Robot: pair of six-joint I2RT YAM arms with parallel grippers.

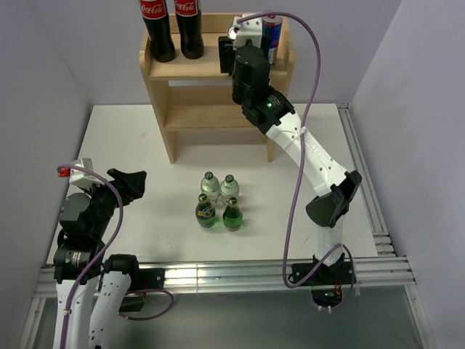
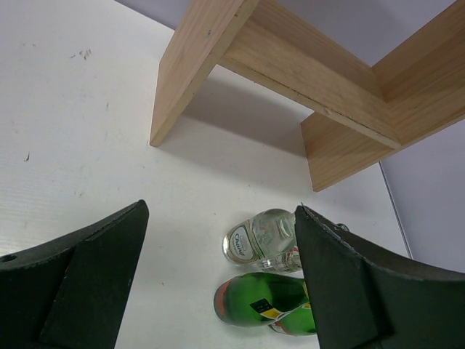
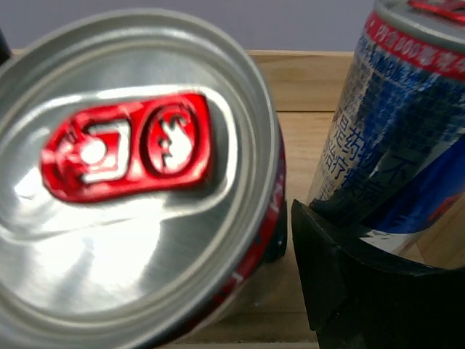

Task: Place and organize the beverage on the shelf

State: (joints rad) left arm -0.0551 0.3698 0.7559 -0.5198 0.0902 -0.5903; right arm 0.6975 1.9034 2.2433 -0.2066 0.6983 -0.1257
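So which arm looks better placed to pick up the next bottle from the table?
Left, probably: the left gripper is open and faces the bottles, while the right gripper is up at the shelf among the cans.

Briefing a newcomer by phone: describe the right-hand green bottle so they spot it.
Before the wooden shelf, four small bottles cluster on the white table. The green bottle is in the near row, right side; clear bottles stand behind it.
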